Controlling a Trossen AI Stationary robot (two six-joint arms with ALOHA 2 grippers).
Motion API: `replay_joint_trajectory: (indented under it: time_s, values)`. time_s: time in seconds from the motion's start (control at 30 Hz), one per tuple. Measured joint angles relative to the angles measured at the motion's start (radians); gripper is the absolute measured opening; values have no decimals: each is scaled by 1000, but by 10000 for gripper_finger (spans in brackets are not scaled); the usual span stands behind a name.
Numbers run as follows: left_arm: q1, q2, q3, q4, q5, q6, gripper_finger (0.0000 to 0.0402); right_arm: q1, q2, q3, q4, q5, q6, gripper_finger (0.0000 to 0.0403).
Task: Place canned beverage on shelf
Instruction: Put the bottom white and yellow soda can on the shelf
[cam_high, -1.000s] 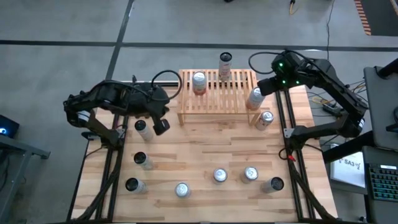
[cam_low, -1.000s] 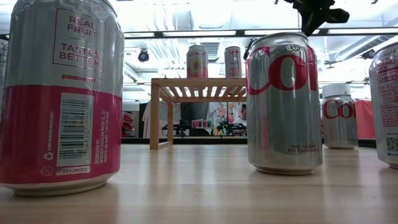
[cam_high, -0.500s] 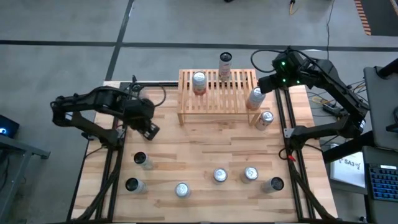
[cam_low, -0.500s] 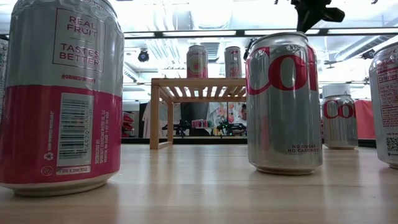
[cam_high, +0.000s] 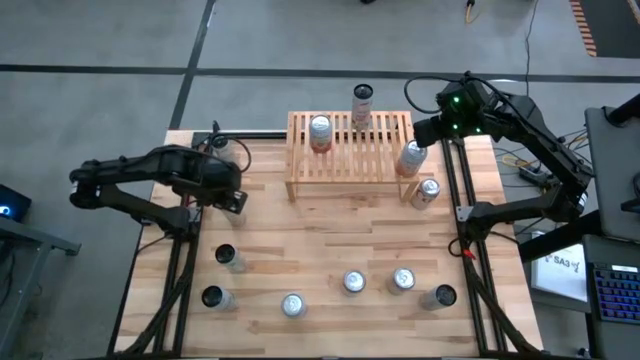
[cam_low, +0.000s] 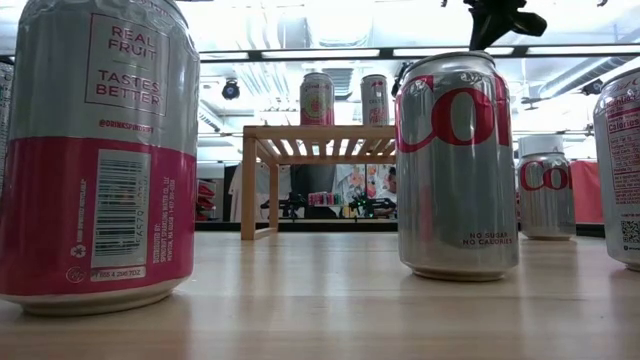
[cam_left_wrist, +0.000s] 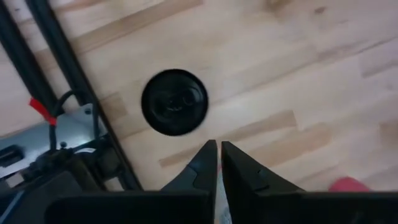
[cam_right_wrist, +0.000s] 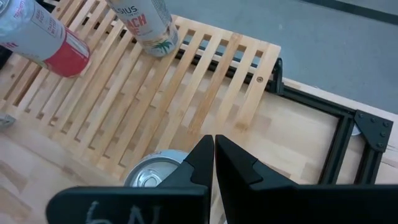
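Hovering over the right end of the shelf (cam_high: 350, 147), the right gripper (cam_right_wrist: 213, 146) has its fingers pinched together and holds nothing; a silver can (cam_right_wrist: 155, 175) stands on the slats just beside the tips, lid up. In the high view that same can (cam_high: 411, 156) sits at the shelf's right edge. Two more cans are on the shelf: a pink-banded one (cam_high: 320, 131) near the middle and one (cam_high: 362, 103) at the back edge.

Left gripper (cam_left_wrist: 217, 151) is also closed and empty, over a can on the left side, next to a dark round disc (cam_left_wrist: 175, 102) that I can't identify. Next loose can (cam_high: 229, 257) is a little nearer the front on that side; another (cam_high: 427, 190) stands on the desk just off the shelf's right end, and more (cam_high: 352, 282) line the front.

Handling, my read:
- Thin aluminium wall, stiff if full but dents under a hard squeeze. Weight unknown; can't tell full or empty.
- Smooth, slippery side wall. Grip mid-height across the body, fingers opened wide first.
- Avoid the top rim; pads would slide off.
- Slatted top: set the base flat across several slats or it tips.
- Cans stand close together, so approach from the open side.
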Motion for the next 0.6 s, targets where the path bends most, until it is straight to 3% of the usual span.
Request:
replay_joint_trajectory:
  time_s: [0.27, 0.6]
  values:
    - [32, 34, -17, 7, -6, -2, 88, 0, 0, 0, 0, -1, 1, 9]
    - [32, 92, -17, 6, -78, -26, 280, 0, 0, 0, 0, -10, 1, 9]
